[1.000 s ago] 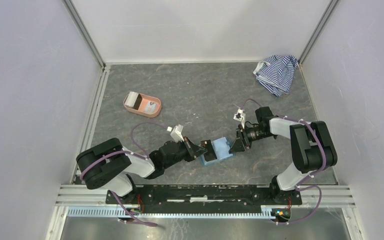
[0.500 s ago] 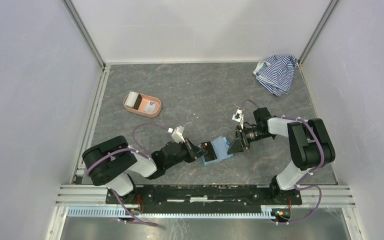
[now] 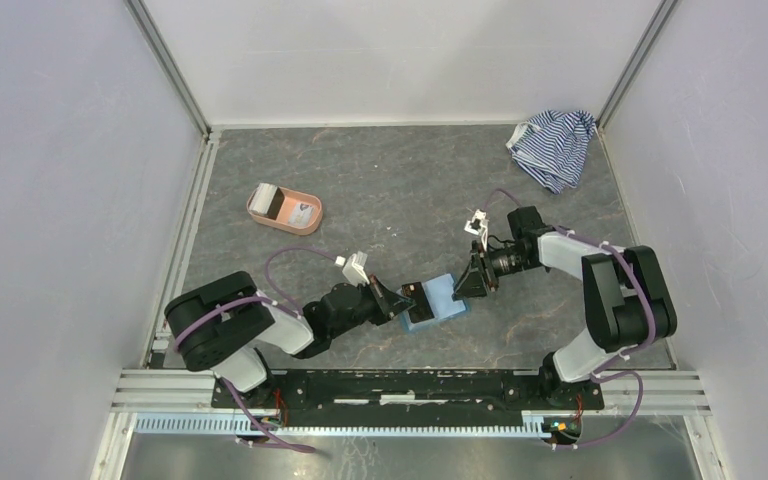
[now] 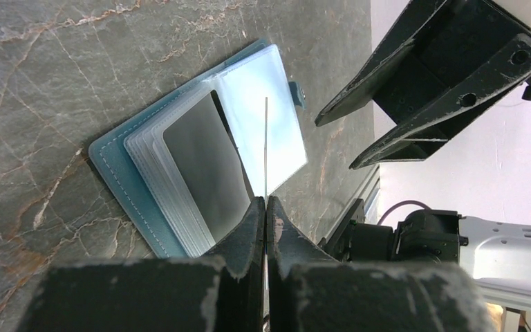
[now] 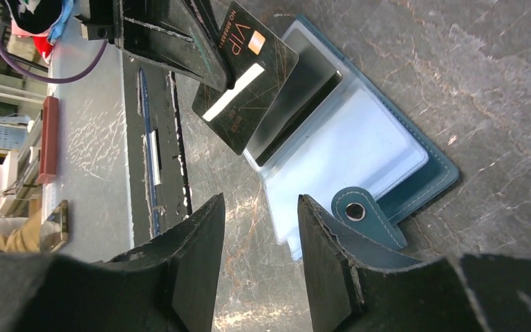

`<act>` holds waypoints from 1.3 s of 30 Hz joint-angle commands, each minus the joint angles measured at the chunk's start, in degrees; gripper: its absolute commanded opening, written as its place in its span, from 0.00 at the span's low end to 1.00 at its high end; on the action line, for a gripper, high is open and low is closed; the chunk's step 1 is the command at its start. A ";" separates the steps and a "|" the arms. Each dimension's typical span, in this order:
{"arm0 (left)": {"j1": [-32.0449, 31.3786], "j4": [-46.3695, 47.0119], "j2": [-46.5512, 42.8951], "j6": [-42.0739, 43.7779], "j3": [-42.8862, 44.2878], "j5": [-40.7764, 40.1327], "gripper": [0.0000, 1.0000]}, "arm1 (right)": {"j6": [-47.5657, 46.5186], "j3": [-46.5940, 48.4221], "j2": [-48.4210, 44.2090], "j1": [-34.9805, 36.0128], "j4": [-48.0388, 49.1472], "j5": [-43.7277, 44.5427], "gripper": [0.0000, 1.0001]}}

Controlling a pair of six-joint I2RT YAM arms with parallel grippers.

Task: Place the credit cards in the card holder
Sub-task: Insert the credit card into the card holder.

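Observation:
The teal card holder (image 3: pixel 443 303) lies open on the table, its clear sleeves up; it also shows in the left wrist view (image 4: pixel 180 162) and the right wrist view (image 5: pixel 359 138). My left gripper (image 3: pixel 412 296) is shut on a dark credit card (image 5: pixel 247 83), held on edge at the holder's left side; the left wrist view shows it as a thin line (image 4: pixel 266 138) between the closed jaws (image 4: pixel 266 204). My right gripper (image 3: pixel 466 284) is open and empty (image 5: pixel 259 228) at the holder's right edge, next to the snap tab (image 5: pixel 361 213). More cards (image 3: pixel 301 213) lie in the pink tray.
The salmon-pink oval tray (image 3: pixel 260 213) stands at the left middle of the table. A blue-and-white striped cloth (image 3: pixel 553 145) lies crumpled at the far right corner. Metal rails run along the left edge and the near edge.
My right gripper has risen slightly over the holder's right edge. My left gripper still holds the dark card at the holder, hardly moved.

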 commanded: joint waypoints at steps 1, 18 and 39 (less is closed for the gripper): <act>-0.31 2.18 -1.81 -2.98 1.29 -2.67 0.02 | 0.32 0.67 -2.23 0.19 1.71 -0.42 0.50; -0.22 -0.28 -4.55 -4.50 0.41 -6.06 0.02 | 4.60 -0.38 0.22 0.22 5.30 6.48 0.51; -0.22 0.07 -3.69 -4.65 0.42 -5.64 0.02 | 4.98 -0.42 4.30 1.60 4.21 -0.17 0.50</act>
